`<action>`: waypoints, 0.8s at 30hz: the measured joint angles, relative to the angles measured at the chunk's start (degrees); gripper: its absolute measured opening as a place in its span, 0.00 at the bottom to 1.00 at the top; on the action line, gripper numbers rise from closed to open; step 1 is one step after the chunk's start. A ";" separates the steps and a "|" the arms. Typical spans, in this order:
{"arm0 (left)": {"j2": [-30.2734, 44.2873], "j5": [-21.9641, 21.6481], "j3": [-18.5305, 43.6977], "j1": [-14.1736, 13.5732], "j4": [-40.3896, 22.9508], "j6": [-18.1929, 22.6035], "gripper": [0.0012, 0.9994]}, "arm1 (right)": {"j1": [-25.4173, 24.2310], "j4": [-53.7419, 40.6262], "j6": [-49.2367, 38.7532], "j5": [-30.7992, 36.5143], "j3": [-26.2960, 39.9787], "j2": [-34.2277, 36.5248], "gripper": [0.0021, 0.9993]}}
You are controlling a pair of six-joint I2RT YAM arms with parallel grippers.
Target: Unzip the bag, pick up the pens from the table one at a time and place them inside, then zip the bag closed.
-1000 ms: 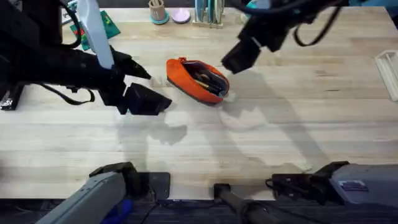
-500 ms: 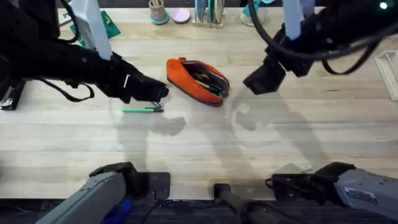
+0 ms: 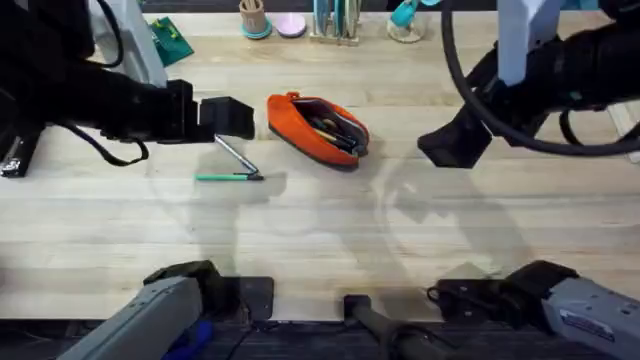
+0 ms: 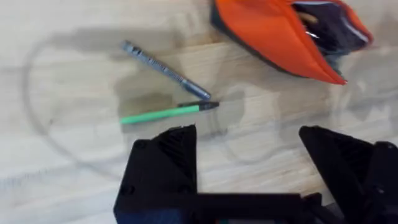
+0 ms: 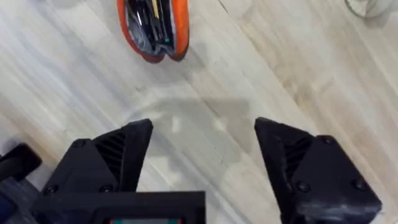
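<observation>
The orange bag (image 3: 318, 128) was seen lying on the pale wooden worktop (image 3: 330, 230) near its middle, its mouth gaping so that dark contents showed inside. From the right wrist view the bag (image 5: 152, 28) was seen end on, with pens visible within its opening.

Two pens were found on the worktop just to the left of the bag. The green pen (image 3: 228, 177) was laid flat, roughly parallel to the near edge. The silver-grey pen (image 3: 236, 155) was set at a slant above it, and its lower end was brought close to the green pen's dark tip. In the left wrist view the green pen (image 4: 168, 113) and the silver-grey pen (image 4: 165, 70) were shown forming a narrow V, with the bag (image 4: 283, 34) beside them.

The left claw (image 3: 225, 118) was held above the worktop just left of the bag, over the upper end of the silver-grey pen. Its fingers were spread wide and nothing was held between them. The right claw (image 3: 455, 148) was positioned well to the right of the bag, likewise spread and empty.
</observation>
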 joint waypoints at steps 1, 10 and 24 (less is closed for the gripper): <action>0.00 -0.56 0.00 0.00 -0.29 -1.12 1.00 | 0.00 -0.04 0.24 0.19 -0.28 -0.28 1.00; 0.00 -2.35 0.00 0.00 -0.23 -11.05 1.00 | 0.00 -0.91 3.52 0.44 -3.08 -4.20 1.00; 0.36 -3.92 0.00 0.00 -1.65 -31.29 1.00 | 2.15 -1.86 6.72 0.43 -3.48 -10.23 1.00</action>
